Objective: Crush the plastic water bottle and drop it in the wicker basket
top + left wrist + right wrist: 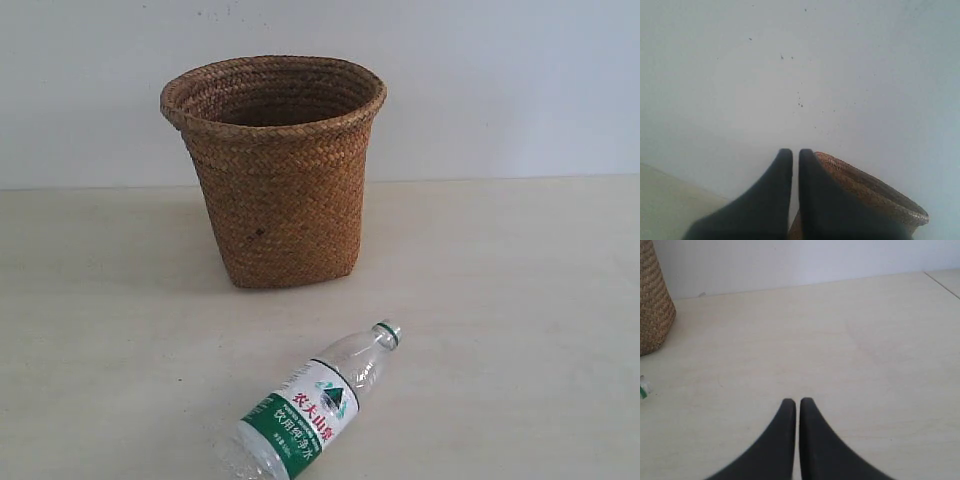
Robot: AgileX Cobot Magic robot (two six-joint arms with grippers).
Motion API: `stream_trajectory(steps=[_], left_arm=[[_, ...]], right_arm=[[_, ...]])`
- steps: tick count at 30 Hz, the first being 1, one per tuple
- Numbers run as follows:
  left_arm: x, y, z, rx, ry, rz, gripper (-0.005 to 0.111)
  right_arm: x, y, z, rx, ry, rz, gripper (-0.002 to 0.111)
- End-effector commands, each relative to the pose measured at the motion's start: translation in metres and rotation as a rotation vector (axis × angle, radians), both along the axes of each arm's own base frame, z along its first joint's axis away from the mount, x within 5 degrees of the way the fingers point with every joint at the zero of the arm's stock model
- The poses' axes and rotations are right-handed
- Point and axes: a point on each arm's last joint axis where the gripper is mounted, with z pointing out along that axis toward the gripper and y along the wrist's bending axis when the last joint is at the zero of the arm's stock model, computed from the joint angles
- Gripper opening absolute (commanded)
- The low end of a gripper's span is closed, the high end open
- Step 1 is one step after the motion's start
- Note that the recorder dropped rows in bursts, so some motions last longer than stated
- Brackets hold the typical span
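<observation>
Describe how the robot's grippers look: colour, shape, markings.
The left gripper and the right gripper look alike: each has two matte black fingers, broad at the base, curving in to narrow rounded tips. No markings or cables show; the arms themselves are out of view.

The exterior camera faces the white wall (520,80) head-on from slightly above table (520,300) height, near enough that the plastic water bottle (310,405) is cropped at the lower frame edge. The left wrist camera looks along the left gripper (795,156), tilted up at the wall. The right wrist camera sits low, facing across the table. All three views share the wicker basket (280,210); the right wrist view's green-white fragment (643,389) is possibly the bottle cap.
</observation>
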Motion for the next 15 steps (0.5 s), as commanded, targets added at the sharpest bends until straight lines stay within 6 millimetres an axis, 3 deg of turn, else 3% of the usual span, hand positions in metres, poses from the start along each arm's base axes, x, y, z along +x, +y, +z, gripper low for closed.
stream_trajectory(steps=[1, 4, 7, 10, 15], left_arm=[[0.001, -0.003, 0.015, -0.009, 0.012, -0.044, 0.004], [0.010, -0.012, 0.041, 0.050, 0.044, -0.142, 0.004], [0.032, -0.029, 0.062, 0.153, 0.101, -0.293, 0.004], [0.064, -0.052, 0.073, 0.273, 0.216, -0.456, 0.004], [0.127, -0.087, 0.075, 0.348, 0.512, -0.741, 0.004]], right_arm=[[0.000, -0.001, 0.000, -0.007, -0.004, -0.007, 0.000], [0.000, -0.001, 0.000, -0.007, -0.004, -0.007, 0.000], [0.000, -0.001, 0.000, -0.007, -0.004, -0.007, 0.000], [0.000, -0.001, 0.000, -0.007, -0.004, -0.007, 0.000], [0.000, -0.001, 0.000, -0.007, -0.004, -0.007, 0.000]])
